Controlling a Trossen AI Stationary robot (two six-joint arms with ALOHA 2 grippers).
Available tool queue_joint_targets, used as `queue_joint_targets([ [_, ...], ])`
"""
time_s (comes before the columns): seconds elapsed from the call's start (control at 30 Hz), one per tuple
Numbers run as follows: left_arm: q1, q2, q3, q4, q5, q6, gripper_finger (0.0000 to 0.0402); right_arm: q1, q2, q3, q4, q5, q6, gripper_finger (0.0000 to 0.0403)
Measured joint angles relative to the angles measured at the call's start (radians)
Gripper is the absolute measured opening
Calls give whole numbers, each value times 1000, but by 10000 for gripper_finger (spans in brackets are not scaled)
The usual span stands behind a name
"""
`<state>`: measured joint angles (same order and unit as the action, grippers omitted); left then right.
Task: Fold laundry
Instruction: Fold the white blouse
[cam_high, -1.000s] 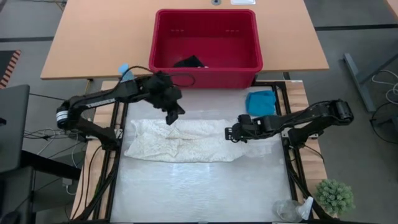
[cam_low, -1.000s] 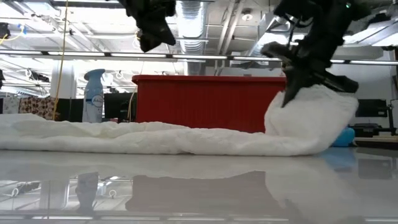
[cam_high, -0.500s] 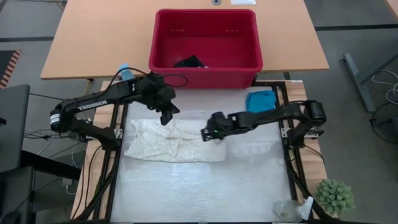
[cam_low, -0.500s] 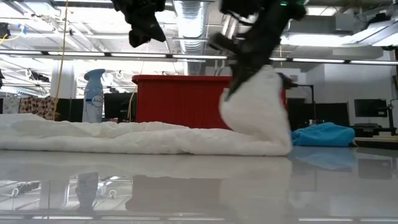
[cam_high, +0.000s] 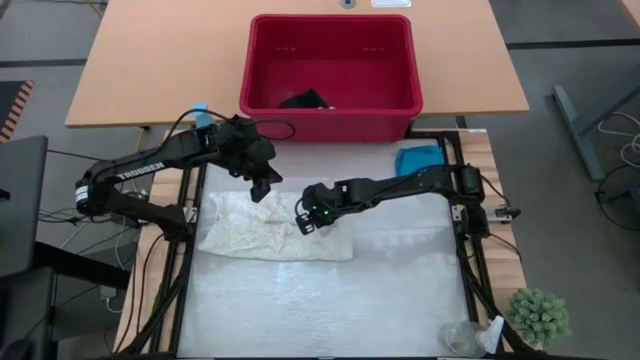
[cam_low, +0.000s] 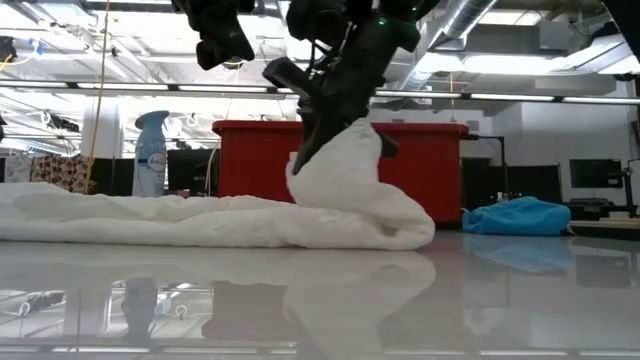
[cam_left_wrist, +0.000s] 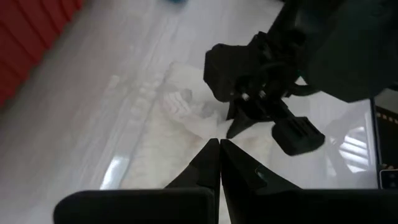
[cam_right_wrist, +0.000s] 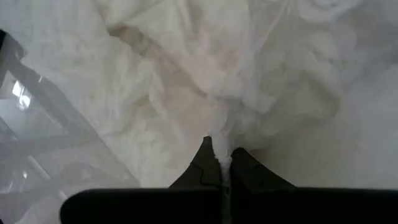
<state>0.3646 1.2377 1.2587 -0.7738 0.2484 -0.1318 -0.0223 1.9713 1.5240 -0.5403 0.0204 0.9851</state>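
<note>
Right pincer (cam_high: 306, 220), cream cloth (cam_high: 250, 228) edge, farther left

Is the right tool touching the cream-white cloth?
Touching. In the right wrist view the right tool is shut on a pinched fold of the cream-white cloth; the low view shows that fold lifted.

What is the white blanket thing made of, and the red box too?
The white cloth looks like soft, matte fabric, maybe lace or knit: it is bumpy, wrinkles, and drapes where the right gripper pinches it. The red basket looks like hard, smooth plastic: stiff straight walls, small slots near the rim.
</note>
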Motion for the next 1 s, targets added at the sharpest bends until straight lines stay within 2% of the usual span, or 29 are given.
queue_joint_targets([
  [0.23,0,-4,0,-6,-2,0,0,-7,15,22,28,0,-27,33],
  [0.53,0,-4,0,-4,-2,-1,0,-8,15,22,91,-49,-146,113],
  [0.73,0,-4,0,-3,-2,0,0,-4,15,22,148,-57,-230,184],
  [0.83,0,-4,0,-6,-2,0,0,-17,15,22,172,-96,-257,215],
  [0.93,0,-4,0,-19,-2,0,0,-27,6,22,167,-127,-260,229],
  [1.0,0,-4,0,-34,1,-1,0,-25,-15,21,158,-110,-283,230],
])
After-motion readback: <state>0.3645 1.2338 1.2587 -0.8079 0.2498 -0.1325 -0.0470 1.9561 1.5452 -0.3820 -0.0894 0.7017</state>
